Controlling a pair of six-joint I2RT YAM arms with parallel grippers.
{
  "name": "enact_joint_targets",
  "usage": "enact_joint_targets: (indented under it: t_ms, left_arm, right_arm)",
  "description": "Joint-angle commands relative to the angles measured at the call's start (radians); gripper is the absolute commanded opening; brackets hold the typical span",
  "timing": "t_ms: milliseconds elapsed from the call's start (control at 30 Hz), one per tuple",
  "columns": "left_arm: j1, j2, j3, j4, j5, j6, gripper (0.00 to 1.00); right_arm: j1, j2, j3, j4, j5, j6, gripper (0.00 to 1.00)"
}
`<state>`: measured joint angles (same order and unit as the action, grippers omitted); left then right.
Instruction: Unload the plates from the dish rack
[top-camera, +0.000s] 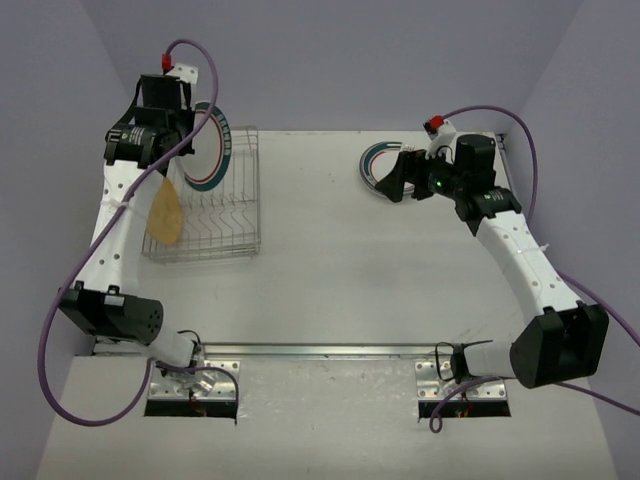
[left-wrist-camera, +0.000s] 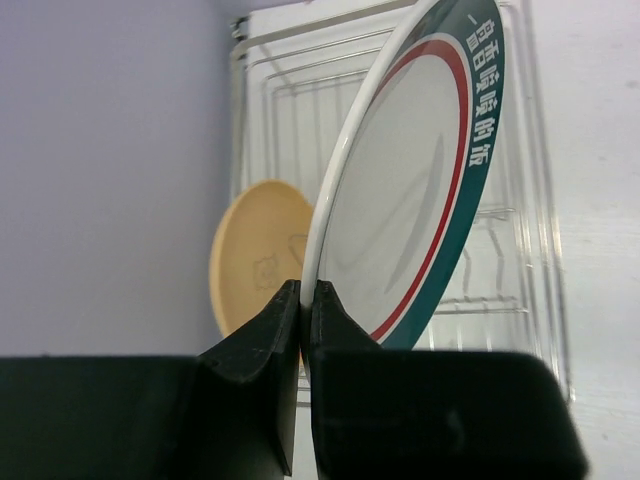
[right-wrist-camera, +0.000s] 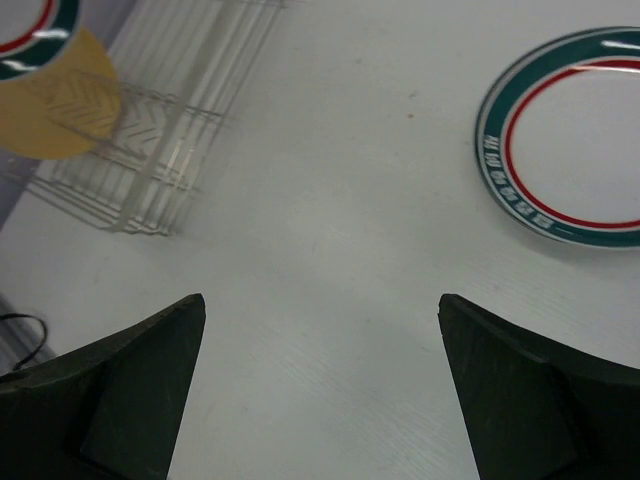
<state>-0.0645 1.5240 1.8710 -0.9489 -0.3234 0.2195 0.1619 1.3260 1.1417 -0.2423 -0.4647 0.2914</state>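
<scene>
One plate out, one in the grip, one waiting in the dish rack

A teal-and-red-rimmed plate (right-wrist-camera: 570, 150) lies flat on the table (top-camera: 330, 260) well to the right of the dish rack (top-camera: 215, 205), and the right gripper (right-wrist-camera: 320, 310) hangs beside it, fingers spread wide with nothing in them. At the rack's far end the left gripper (left-wrist-camera: 307, 300) is clamped on the rim of a second teal-rimmed plate (left-wrist-camera: 420, 190), held on edge and tilted; whether its lower edge is free of the wires cannot be told. An orange-tan plate (left-wrist-camera: 260, 250) stands in the rack's near half, untouched. By that count the job looks about a third done, with two plates left to set down
</scene>
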Motion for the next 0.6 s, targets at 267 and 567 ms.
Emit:
enact_joint_targets:
  t_ms: [267,567]
  left_arm:
    - [0.003,-0.187,-0.106,0.035,0.927,-0.142,0.0]
    - [0.002,-0.207,-0.194,0.015,1.091,-0.119,0.0]
  right_arm:
    - [0.141,-0.001,0.05,0.224,-0.276,0.138,0.99]
    - [0.274,0.092,0.141,0.21,-0.278,0.163,0.9]
